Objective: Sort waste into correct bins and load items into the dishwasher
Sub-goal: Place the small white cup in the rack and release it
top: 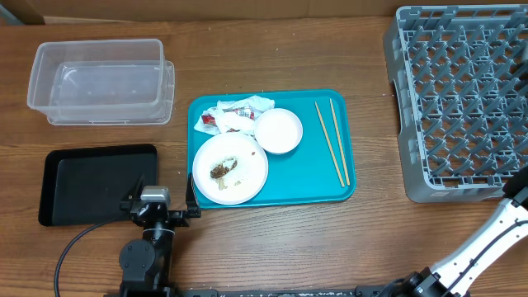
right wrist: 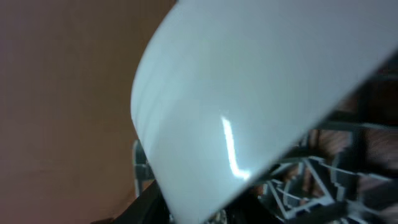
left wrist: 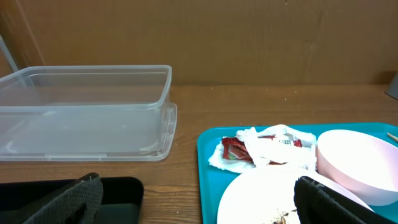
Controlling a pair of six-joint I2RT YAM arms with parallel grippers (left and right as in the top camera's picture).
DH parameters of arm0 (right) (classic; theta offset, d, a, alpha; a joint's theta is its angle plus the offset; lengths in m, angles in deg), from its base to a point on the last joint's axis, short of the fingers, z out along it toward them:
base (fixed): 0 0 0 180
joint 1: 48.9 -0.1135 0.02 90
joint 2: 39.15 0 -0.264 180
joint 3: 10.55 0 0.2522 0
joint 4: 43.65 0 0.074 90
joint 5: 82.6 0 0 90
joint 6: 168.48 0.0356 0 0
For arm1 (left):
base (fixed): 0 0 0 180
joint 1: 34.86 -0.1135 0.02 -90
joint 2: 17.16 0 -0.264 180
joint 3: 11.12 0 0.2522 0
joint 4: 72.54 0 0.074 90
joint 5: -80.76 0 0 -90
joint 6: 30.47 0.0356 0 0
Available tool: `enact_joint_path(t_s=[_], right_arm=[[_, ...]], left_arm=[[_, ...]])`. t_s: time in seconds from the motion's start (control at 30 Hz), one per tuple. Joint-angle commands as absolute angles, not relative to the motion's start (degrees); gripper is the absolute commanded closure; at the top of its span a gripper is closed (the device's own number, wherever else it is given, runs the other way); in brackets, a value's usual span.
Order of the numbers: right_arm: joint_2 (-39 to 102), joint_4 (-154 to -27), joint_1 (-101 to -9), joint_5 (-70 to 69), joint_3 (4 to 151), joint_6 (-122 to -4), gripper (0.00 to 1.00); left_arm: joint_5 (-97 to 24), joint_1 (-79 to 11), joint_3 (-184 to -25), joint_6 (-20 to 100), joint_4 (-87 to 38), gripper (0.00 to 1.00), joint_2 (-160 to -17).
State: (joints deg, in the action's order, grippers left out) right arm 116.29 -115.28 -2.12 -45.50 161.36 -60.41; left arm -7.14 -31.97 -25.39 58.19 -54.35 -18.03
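On the teal tray [top: 305,173] lie a large plate [top: 235,157] with a brown lump [top: 221,171], a bowl [top: 278,130], a crumpled napkin [top: 247,106] with a red-and-white wrapper [top: 210,120], and chopsticks [top: 332,142]. My left gripper [top: 162,200] stands open low over the table, between the black tray [top: 82,186] and the teal tray, with nothing between its fingers. In the right wrist view a tilted white dish [right wrist: 236,93] fills the frame between my right gripper's [right wrist: 199,208] dark fingers, over the grey dish rack [right wrist: 311,180]. Whether the fingers still press on it is unclear.
A clear tub [top: 99,82] stands at the back left. The grey rack [top: 462,99] fills the right side. My right arm [top: 495,239] comes in at the bottom right corner, its gripper beyond the overhead frame. A cable [top: 78,247] runs left of my left arm.
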Motion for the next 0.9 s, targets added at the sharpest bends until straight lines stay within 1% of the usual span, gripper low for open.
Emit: enact_joint_path(t_s=[0.0, 0.2, 0.33, 0.5, 0.53, 0.6, 0.63, 0.83, 0.87], right_arm=[[109.0, -115.6, -1.0, -33.2, 161.6, -59.9, 0.66], [102.8, -116.7, -2.6, -21.4, 161.6, -58.0, 0.65], [101.7, -116.7, -4.5, -17.3, 161.6, -58.0, 0.62], [101.8, -115.8, -7.4, -13.9, 161.5, -58.3, 0.60], [101.8, -115.3, -8.1, -13.5, 161.5, -58.3, 0.59], [101.8, -114.1, -9.5, -12.7, 161.5, -58.3, 0.54], [101.9, -113.5, -10.3, -11.8, 161.4, -58.3, 0.53], [104.5, -108.6, -15.2, 3.2, 159.9, -58.6, 0.59], [105.6, -107.8, -16.0, 5.2, 159.7, -59.1, 0.62]], left_arm=[[-7.6, -32.3, -25.1, 57.8, -54.5, 0.00, -17.4], [-7.6, -32.3, -25.1, 57.8, -54.5, 0.00, -17.4], [-7.6, -32.3, -25.1, 57.8, -54.5, 0.00, -17.4], [-7.6, -32.3, -25.1, 57.8, -54.5, 0.00, -17.4], [-7.6, -32.3, -25.1, 57.8, -54.5, 0.00, -17.4], [-7.6, -32.3, -25.1, 57.8, -54.5, 0.00, -17.4], [-7.6, -32.3, -25.1, 57.8, -54.5, 0.00, -17.4], [-7.6, -32.3, -25.1, 57.8, -54.5, 0.00, -17.4], [-7.6, -32.3, -25.1, 57.8, -54.5, 0.00, -17.4]])
